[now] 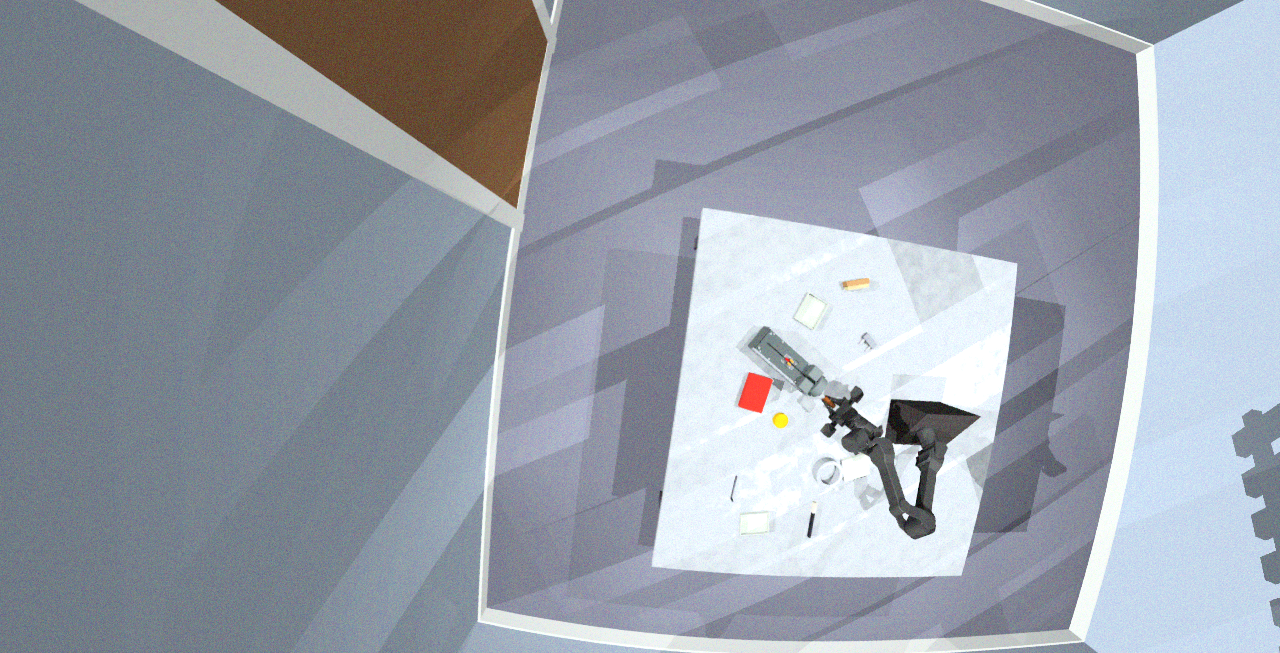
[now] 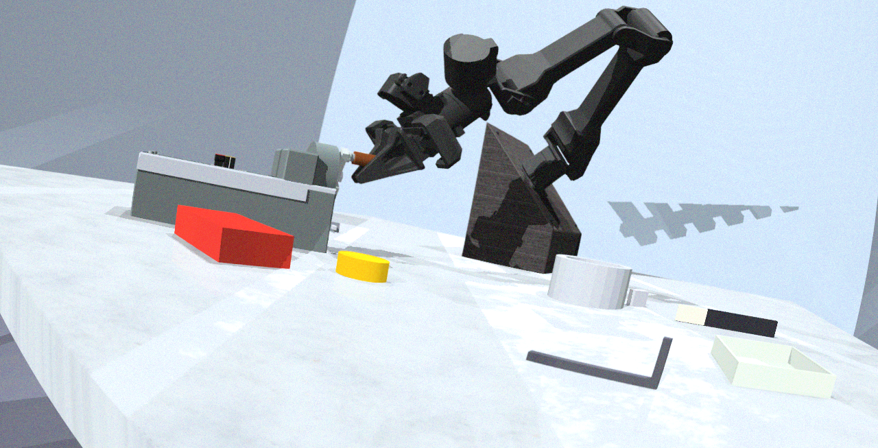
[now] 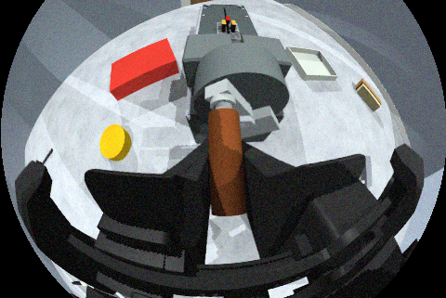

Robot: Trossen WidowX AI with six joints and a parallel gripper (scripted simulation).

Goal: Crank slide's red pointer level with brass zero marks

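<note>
The grey machine [image 1: 769, 349] [image 2: 230, 202] [image 3: 206, 17] has a round drum [image 2: 325, 160] [image 3: 242, 61] at its near end. A pale crank arm with a brown handle [image 2: 363, 158] [image 3: 226, 163] sticks out from the drum. My gripper [image 1: 828, 402] [image 2: 367, 160] [image 3: 221, 145] is shut on the handle, with one finger on each side. The slide's red pointer [image 3: 228, 19] shows between the two brass marks [image 3: 224, 22] [image 3: 233, 23], seeming slightly on their far side in the wrist view. Whether it is exactly level is too small to tell.
A red block [image 1: 755, 392] [image 2: 254, 242] [image 3: 144, 68] and a yellow disc [image 1: 780, 420] [image 2: 362, 267] [image 3: 113, 142] lie beside the machine. A pale tray [image 3: 334, 76] is on its other side. A white ring-shaped cup [image 2: 589, 283] stands near the arm's base.
</note>
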